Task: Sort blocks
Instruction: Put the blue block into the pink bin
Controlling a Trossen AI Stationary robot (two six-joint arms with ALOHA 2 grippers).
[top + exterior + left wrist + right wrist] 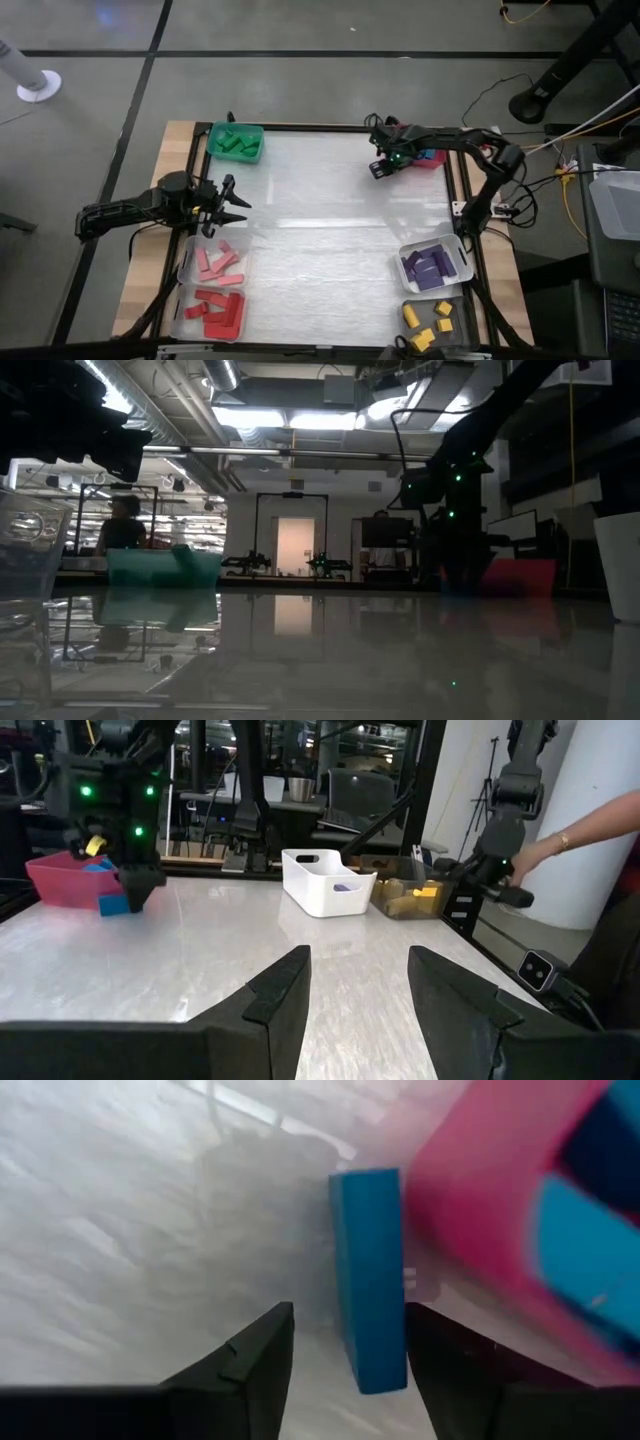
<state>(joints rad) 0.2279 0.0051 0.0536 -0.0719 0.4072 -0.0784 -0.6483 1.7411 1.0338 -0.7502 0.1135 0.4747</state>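
My right end effector (345,1345) hung released over a blue block (368,1275) on the table (330,230) just outside the pink bin (500,1210), the block's long axis running between my fingers (my nearer arm by far). My left end effector (232,205) waited open, well apart.

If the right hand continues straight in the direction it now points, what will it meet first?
Most likely the blue block. In the right wrist view it lies just ahead, in line with the gap of the open right hand, beside the pink bin. The fingers look clear of it, though depth is uncertain.
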